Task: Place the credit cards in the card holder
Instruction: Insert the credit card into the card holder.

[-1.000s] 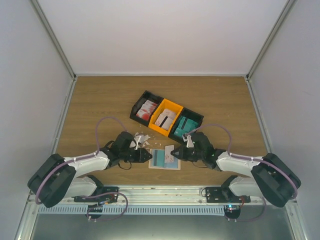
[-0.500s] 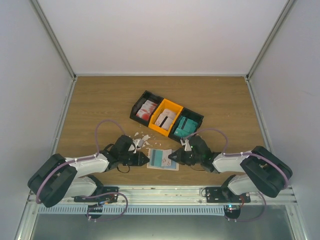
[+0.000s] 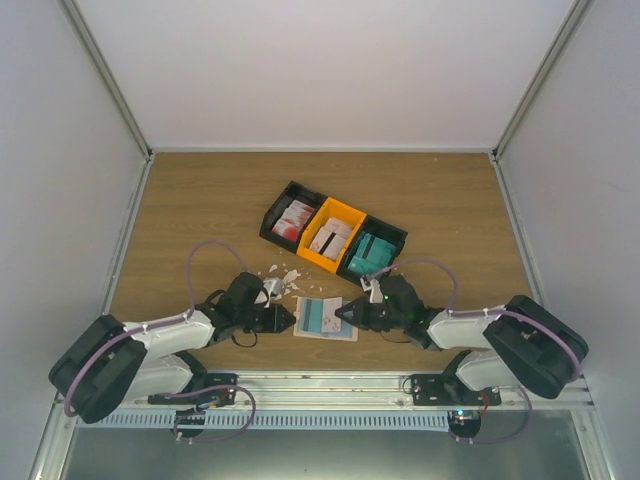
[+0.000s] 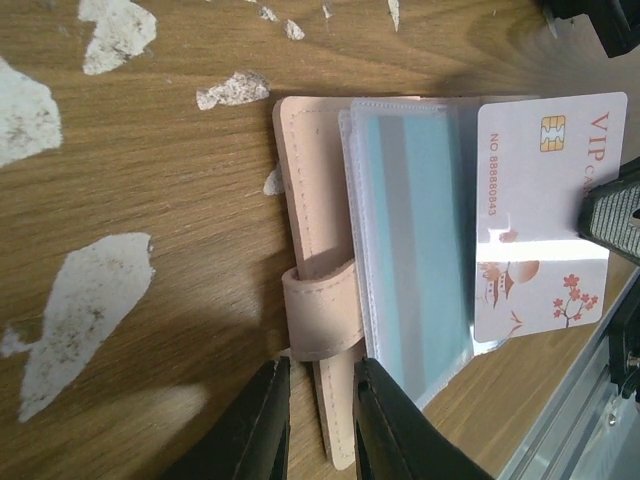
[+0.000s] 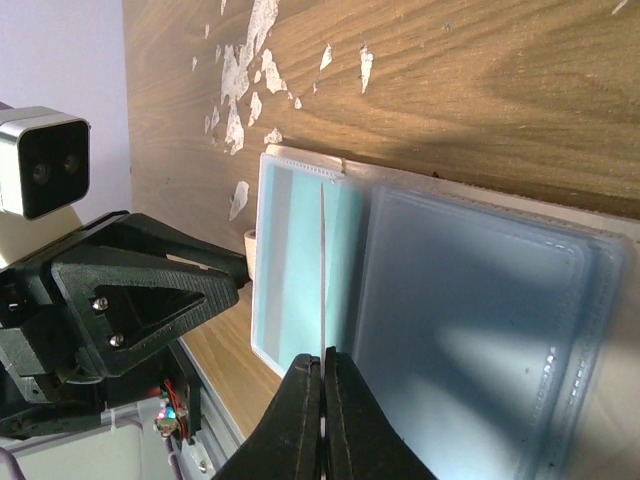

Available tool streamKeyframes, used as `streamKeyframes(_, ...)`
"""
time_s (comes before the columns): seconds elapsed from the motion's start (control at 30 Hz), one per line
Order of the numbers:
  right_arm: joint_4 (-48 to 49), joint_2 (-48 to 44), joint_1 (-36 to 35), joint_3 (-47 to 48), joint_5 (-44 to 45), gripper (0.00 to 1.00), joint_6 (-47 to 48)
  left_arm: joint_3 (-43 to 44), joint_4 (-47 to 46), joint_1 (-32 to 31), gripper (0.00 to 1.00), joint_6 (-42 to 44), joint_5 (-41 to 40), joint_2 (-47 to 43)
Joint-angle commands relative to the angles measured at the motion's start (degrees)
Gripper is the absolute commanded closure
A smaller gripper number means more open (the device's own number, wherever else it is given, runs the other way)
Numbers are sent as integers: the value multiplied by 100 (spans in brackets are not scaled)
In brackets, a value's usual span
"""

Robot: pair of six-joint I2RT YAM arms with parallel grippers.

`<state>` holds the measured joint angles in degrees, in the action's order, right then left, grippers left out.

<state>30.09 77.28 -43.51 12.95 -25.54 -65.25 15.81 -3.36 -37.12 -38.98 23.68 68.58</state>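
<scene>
Both arms have dropped lower and closed in on the holder (image 3: 325, 318), which lies open near the front edge of the table (image 3: 200, 200). My right gripper (image 3: 347, 313), arm stretched low and flat, clamps a pink card (image 4: 548, 215), now lowered over the clear sleeves (image 4: 420, 230), so insertion looks close. My left gripper (image 3: 287, 317) pinches the holder's tan edge, steadying it.

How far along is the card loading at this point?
Done: one teal card sits in a clear sleeve of the open card holder. In hand: the right gripper clamps a VIP card over the sleeves, not yet slid in, while the left gripper straddles the holder's cover edge. Left: that card, plus loose cards in all three bins of the tray.
</scene>
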Motion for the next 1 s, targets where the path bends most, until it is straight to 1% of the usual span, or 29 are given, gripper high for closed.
streamKeyframes(0.0,321,231,-79,-3,51,99,-60,-106,23,-49,78,22,-250,-178)
streamKeyframes(0.2,269,785,-85,195,71,99,-81,-107,-29,-49,78,21,-219,-13)
streamKeyframes(0.33,483,1178,-99,345,-116,100,-135,-2,78,-57,78,22,-129,130)
streamKeyframes(0.4,483,1292,-129,393,-87,99,-145,-82,-57,-67,80,32,-93,151)
streamKeyframes(0.57,386,1450,-178,516,-183,100,-173,73,162,-67,83,125,-122,307)
streamKeyframes(0.63,373,1543,-194,553,-142,99,-99,4,82,-75,85,153,-178,250)
streamKeyframes(0.73,603,1770,-219,569,-267,99,-213,-111,65,-76,86,119,-275,139)
streamKeyframes(0.97,709,2201,-382,808,-422,100,-269,-139,0,-84,89,149,-225,105)
